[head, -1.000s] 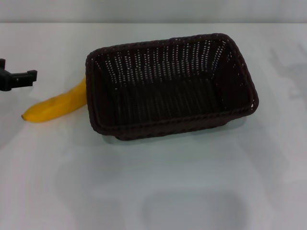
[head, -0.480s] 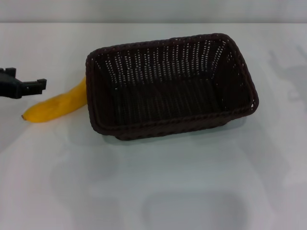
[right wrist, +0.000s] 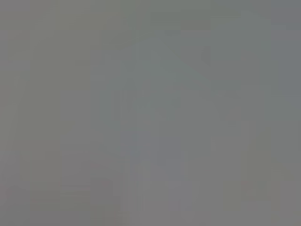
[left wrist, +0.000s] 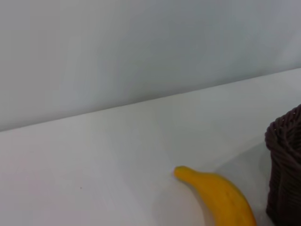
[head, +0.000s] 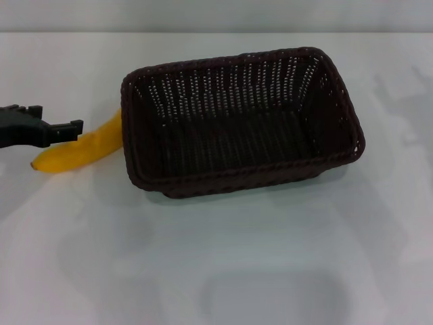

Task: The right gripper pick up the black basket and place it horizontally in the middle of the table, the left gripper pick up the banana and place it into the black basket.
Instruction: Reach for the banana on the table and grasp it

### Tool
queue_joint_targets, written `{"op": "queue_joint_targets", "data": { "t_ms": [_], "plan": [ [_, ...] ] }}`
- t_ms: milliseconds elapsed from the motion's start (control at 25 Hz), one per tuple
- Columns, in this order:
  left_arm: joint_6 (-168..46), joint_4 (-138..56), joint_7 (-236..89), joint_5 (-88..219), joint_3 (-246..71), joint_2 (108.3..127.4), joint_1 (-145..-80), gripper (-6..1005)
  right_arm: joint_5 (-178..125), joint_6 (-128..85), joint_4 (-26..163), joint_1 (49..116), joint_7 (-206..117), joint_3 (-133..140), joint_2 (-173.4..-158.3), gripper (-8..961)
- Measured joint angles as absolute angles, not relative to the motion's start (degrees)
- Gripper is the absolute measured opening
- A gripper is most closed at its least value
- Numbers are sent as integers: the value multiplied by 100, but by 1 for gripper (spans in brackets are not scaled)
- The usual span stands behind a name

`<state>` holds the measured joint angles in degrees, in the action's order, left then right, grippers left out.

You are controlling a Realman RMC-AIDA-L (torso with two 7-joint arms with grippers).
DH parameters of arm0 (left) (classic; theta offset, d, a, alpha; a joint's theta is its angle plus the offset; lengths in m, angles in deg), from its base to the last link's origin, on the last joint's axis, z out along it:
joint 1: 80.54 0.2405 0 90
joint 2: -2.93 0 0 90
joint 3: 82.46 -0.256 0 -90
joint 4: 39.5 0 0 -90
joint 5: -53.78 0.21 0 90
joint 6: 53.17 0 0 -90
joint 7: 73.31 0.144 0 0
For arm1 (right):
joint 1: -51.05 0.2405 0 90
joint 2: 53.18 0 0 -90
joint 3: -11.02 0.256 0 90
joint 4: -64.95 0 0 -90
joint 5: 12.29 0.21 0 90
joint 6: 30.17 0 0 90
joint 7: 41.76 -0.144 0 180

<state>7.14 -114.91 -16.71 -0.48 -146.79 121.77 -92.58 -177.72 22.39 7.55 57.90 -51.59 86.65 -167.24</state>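
The black basket [head: 230, 177] lies lengthwise across the middle of the white table [head: 237, 264], empty. The yellow banana [head: 81, 150] lies on the table just left of the basket, its far end against the basket's left wall. My left gripper [head: 67, 126] reaches in from the left edge, its black tip over the banana's middle. In the left wrist view the banana [left wrist: 218, 195] and a corner of the basket [left wrist: 284, 174] show. My right gripper is out of view; the right wrist view is plain grey.
A pale wall [left wrist: 141, 47] rises behind the table's far edge. Faint shadows lie on the tabletop at the right and near the front.
My left gripper has moved right and slightly down in the head view, from beside the banana to over it. The banana and basket have not moved.
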Motion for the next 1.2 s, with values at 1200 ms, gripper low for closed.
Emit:
{"op": "queue_joint_targets", "data": {
  "t_ms": [1200],
  "plan": [
    [231,-10173,-1081,-447,-14758,12175,-9568,875,-17779,2230,756,5761,-5160,8499,-16735,798]
  ]
}}
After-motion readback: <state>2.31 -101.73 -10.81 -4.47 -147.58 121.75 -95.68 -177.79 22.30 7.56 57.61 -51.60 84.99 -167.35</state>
